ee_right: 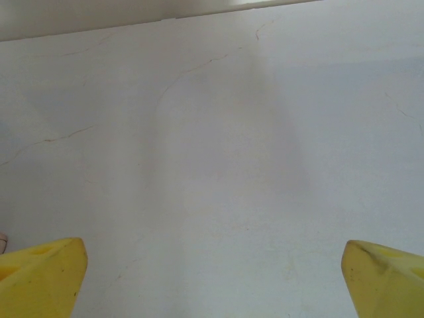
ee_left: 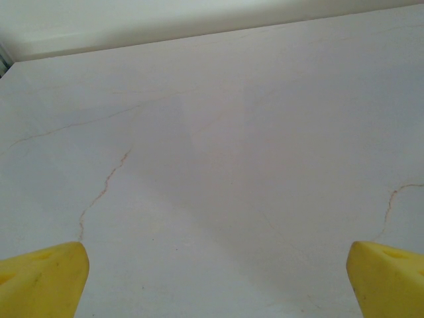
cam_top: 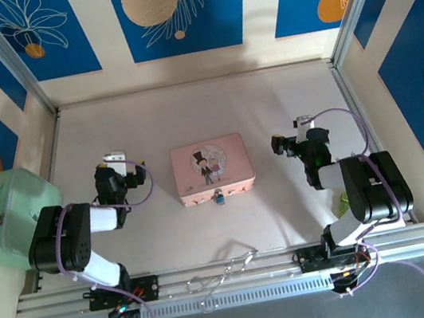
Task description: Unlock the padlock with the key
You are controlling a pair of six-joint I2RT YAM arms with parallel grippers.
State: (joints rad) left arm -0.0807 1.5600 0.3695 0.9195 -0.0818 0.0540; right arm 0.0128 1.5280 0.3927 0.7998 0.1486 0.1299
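Top external shows us the padlock [cam_top: 219, 198] against the near edge of the pink tin [cam_top: 211, 163], in the middle of the table [cam_top: 168, 238]. We see the left pincer [cam_top: 115, 158] well to the tin's left and the right pincer [cam_top: 301, 125] well to its right. A pale green case [cam_top: 3, 212] sits at the left edge.

Left wrist: we find the left pincer [ee_left: 215, 265] spread wide, its yellow fingertips [ee_left: 46, 278] over bare table.

Right wrist: the right pincer [ee_right: 213, 265] gapes equally wide above bare table.

Robotics lab cell: a left arm [cam_top: 72, 245] and right arm [cam_top: 366, 191] are sitting bolted to an aluminium rail [cam_top: 278, 268], blue leaf-print panels [cam_top: 208, 30] walling the desk [cam_top: 189, 114].
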